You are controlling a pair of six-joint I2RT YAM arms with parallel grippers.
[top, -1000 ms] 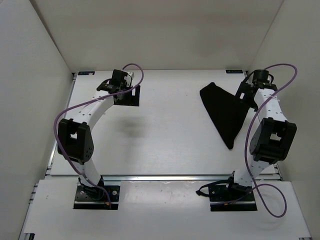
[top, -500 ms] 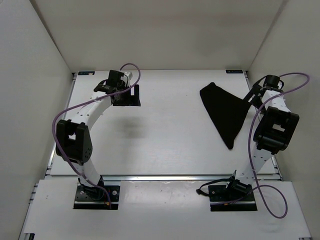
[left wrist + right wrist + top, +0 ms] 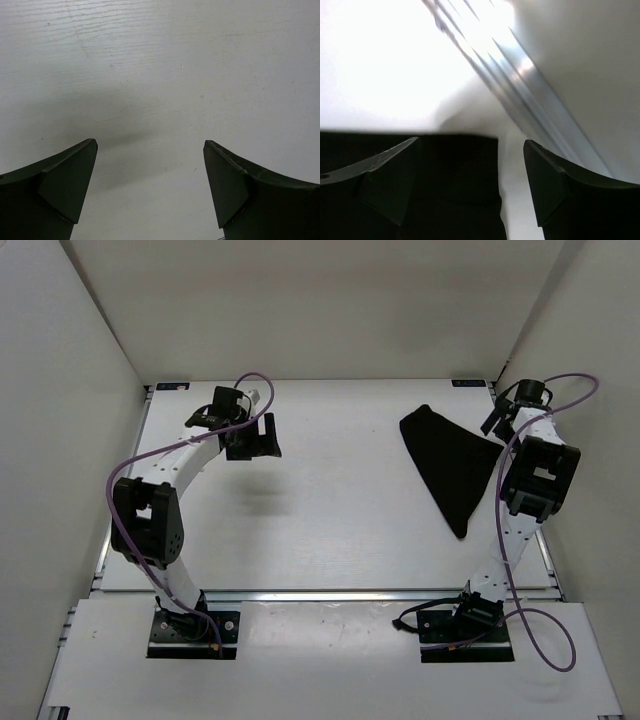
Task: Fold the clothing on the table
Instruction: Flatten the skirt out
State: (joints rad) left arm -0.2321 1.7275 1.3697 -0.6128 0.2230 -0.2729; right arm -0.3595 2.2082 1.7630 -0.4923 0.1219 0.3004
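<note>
The table (image 3: pixel 330 530), broad, white and matte, fills the floor of a white-walled enclosure, with a metal rail (image 3: pixel 330 593) along its near edge. The left arm (image 3: pixel 175 465) curves from its base up over the left half of the table, and the right arm (image 3: pixel 535 475) stands folded along the right edge, reaching to the far right corner. The clothing (image 3: pixel 452 465), a limp black garment, lies flat on the right half of the table in a rough triangle. It is wide at the far end and tapers to a point toward the near edge, well apart from the left arm. The left gripper (image 3: pixel 150 150) hangs over bare tabletop at the far left with its jaws spread wide and nothing between them. The right gripper (image 3: pixel 470 145) sits at the garment's far right corner. In its wrist view the jaws also stand apart and released, the black fabric lying beneath and between them, its edge ending in a square corner just short of the right finger (image 3: pixel 555 190). Whether the fingers touch the cloth cannot be told. Beyond them a bright, blurred metal strip (image 3: pixel 520 85) runs diagonally.
</note>
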